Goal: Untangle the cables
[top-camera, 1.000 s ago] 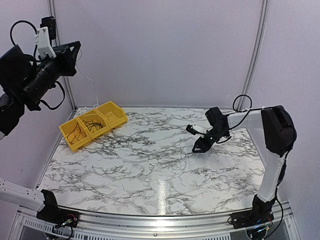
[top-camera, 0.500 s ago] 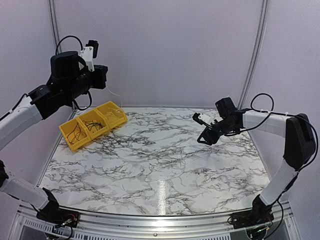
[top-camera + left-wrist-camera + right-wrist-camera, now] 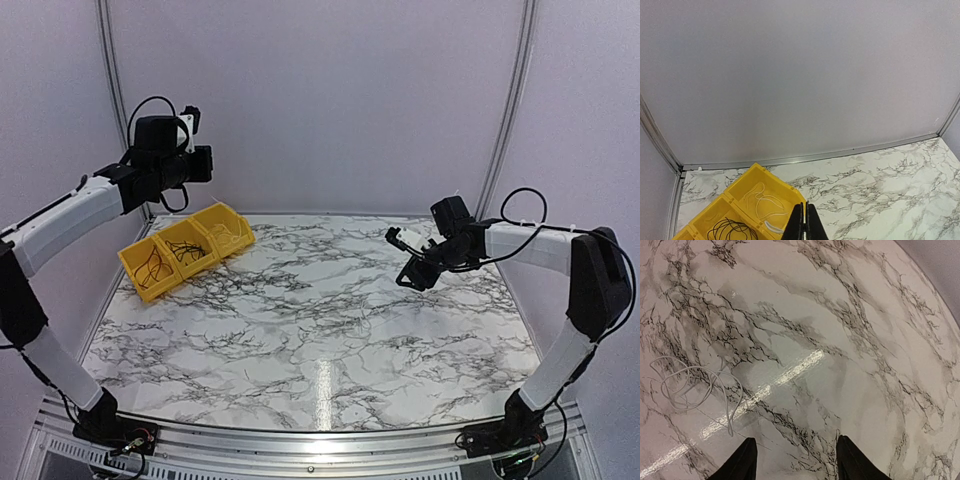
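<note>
Fingers (image 3: 742,460) of the right gripper (image 3: 795,440) stand apart and empty, wider than a second ago, raised near the right edge of the surface (image 3: 300,340). A pale wire (image 3: 695,390) lies loose below them. Farther off, the left gripper (image 3: 804,206), pinched shut, has swung over the yellow bin (image 3: 232,222) at the far-left corner, where the cables (image 3: 732,230) lie coiled. Sorting looks under way. No writing is legible.

- Bin (image 3: 780,178) under left gripper (image 3: 805,204): yellow; dark cables (image 3: 732,230) and pale cables (image 3: 762,202) inside.
- Table (image 3: 850,340): white marble, grey-black veins.
- White cable (image 3: 690,387) left of black right gripper (image 3: 795,440).
</note>
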